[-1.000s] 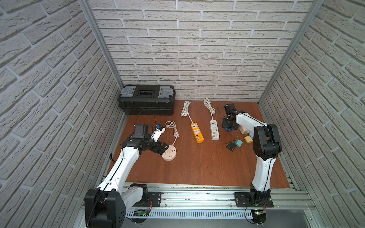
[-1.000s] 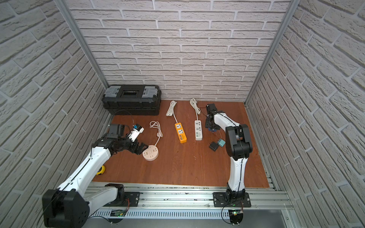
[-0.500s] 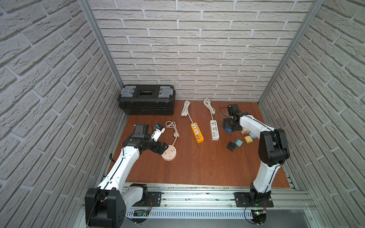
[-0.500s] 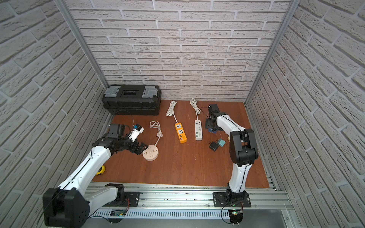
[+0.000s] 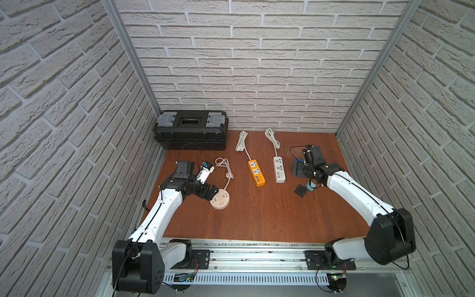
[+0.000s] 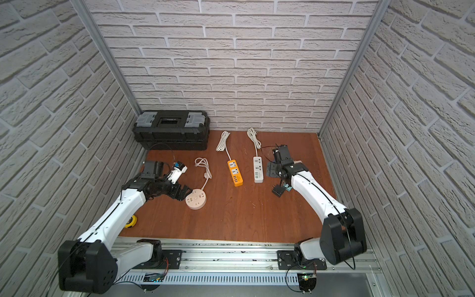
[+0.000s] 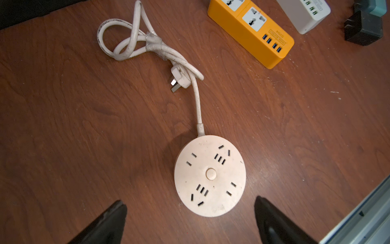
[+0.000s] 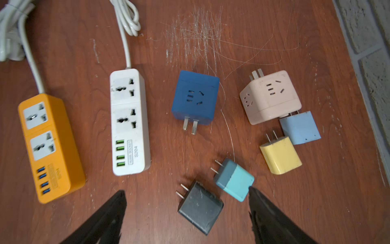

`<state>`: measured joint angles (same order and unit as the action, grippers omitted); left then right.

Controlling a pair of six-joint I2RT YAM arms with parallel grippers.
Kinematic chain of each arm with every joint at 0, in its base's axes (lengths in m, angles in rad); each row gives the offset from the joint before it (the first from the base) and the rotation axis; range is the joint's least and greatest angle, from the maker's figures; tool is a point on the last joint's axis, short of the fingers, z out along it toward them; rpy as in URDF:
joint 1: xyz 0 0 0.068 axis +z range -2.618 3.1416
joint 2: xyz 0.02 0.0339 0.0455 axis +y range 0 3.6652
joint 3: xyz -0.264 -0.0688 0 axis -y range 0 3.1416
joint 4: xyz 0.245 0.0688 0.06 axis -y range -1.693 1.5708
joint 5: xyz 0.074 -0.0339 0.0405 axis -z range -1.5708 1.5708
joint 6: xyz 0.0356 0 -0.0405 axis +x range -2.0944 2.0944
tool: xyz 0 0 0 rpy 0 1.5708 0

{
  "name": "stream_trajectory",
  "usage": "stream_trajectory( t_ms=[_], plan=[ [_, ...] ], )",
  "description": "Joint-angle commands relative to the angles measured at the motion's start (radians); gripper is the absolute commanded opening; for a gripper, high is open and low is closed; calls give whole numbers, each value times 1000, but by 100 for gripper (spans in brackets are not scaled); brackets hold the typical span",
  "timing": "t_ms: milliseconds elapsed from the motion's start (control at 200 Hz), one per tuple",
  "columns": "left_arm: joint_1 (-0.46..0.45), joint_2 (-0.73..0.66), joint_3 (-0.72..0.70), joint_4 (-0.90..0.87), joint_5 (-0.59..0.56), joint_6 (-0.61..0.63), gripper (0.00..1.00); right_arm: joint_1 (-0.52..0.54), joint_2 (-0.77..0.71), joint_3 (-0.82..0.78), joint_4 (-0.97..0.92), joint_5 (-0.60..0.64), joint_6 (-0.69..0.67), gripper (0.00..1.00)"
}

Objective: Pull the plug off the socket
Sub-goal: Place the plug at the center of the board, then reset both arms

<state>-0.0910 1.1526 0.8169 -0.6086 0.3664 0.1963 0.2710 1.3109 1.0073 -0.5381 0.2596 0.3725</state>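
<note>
The right claw spreads wide, empty, a black plug between its fingers, a teal plug at one fingertip; beyond, a pale-blue plug meets the pink socket cube. The left claw gapes empty at the round socket.

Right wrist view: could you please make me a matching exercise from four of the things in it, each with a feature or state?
Things:
1. orange strip
2. white strip
3. blue cube
4. pink cube

Features:
A. green USB ports
B. prongs point away from the right gripper
C. blue USB ports
D. prongs point toward the gripper

Pairs: 1-C, 2-A, 3-D, 4-B
</note>
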Motion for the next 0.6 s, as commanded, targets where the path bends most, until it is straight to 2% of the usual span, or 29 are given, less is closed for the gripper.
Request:
stream_trajectory(
  t_ms=[0, 160, 425, 500, 595],
  plan=[
    [25, 22, 16, 41, -18, -32, 98, 49, -159, -99, 82, 30, -28, 91],
    [74, 27, 5, 79, -22, -52, 98, 72, -345, -288, 181, 48, -29, 100],
    [199, 99, -55, 286, 20, -74, 98, 71, -604, -608, 547, 169, -122, 100],
    [220, 125, -64, 367, 11, -112, 98, 71, -647, -623, 534, 184, -138, 100],
    [222, 131, -111, 525, -38, -161, 98, 71, -672, -609, 483, 132, -184, 100]
  ],
)
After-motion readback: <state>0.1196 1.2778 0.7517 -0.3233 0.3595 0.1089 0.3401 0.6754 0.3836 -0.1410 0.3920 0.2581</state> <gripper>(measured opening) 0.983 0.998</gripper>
